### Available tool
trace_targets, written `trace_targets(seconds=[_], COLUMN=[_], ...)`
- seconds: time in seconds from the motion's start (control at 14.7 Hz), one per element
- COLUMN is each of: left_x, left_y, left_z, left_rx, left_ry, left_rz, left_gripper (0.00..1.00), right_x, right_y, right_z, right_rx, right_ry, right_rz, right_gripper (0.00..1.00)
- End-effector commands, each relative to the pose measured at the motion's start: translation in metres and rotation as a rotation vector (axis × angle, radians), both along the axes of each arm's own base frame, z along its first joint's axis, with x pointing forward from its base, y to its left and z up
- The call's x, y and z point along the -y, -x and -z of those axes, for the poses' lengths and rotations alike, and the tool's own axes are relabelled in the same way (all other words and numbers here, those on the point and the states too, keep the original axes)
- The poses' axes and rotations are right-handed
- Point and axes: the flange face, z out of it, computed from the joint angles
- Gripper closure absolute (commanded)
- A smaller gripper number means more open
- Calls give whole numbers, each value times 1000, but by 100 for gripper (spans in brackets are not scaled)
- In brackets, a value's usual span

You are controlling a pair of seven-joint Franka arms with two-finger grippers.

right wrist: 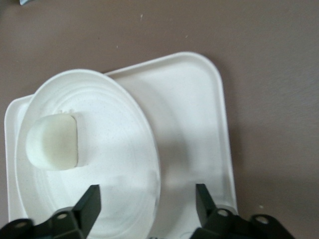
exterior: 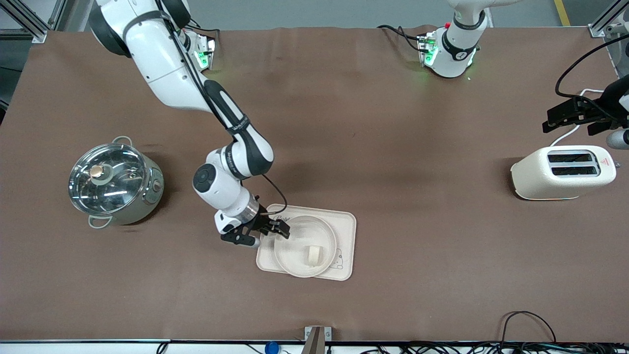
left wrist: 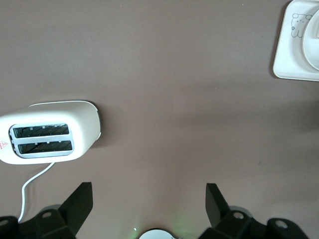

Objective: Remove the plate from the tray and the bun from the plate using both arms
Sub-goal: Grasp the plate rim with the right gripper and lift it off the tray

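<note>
Over the rim of the round, shallow cream-white plate (exterior: 304,246), at the edge toward the right arm's end of the worktop (exterior: 344,123), hangs the right arm's black two-finger end effector (exterior: 278,229) with its fingers spread and nothing between them; the right wrist view shows the two black fingertips (right wrist: 89,201) parted above the plate's edge and the tray beside it. On the plate lies the small, pale cream-white bun (exterior: 313,254), a stubby cylinder resting on the part of the dish nearer the front camera. Under the plate sits the rectangular cream tray (exterior: 346,231) with a small animal drawing in one corner, flat on the brown worktop. Toward the right arm's end stands a matte pale grey-cream pot with a glass lid (exterior: 114,181). At the other end of the worktop the left arm's black end effector (exterior: 572,115) waits in the air with its fingers spread and empty, over the worktop close to a cream two-slot toaster (exterior: 562,172) with a white cord.
</note>
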Motion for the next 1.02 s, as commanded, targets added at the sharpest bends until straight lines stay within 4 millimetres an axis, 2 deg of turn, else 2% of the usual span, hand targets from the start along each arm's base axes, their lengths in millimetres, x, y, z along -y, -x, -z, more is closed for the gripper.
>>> trace_targets(seconds=[0.0, 0.14, 0.2, 0.27, 0.34, 0.48, 0.54, 0.68, 0.95], left_x=[3, 3, 5, 7, 15, 19, 20, 30, 71], left_y=[1, 1, 1, 1, 1, 2, 2, 3, 17], left_z=[-4, -4, -4, -3, -3, -3, -3, -3, 7], left_rx=[9, 8, 8, 6, 6, 6, 5, 1, -75], left_ry=[8, 8, 7, 7, 8, 7, 8, 9, -2], left_rz=[-8, -11, -8, -6, 9, 12, 0, -30, -87], left_gripper=[0, 0, 0, 0, 0, 0, 0, 0, 0], right_x=[-6, -5, 0, 6, 10, 13, 11, -1, -16], right_y=[-4, -4, -6, -10, -13, -14, -11, 11, 74], right_z=[4, 11, 10, 8, 5, -2, -19, -34, -59], right_rx=[19, 34, 35, 40, 47, 42, 41, 8, -42], right_ry=[-14, -3, -3, -3, -4, -12, -22, -49, -102], right_rz=[18, 7, 14, 18, 13, 20, 14, 5, 20], right_gripper=[59, 84, 93, 97, 99, 99, 99, 99, 99])
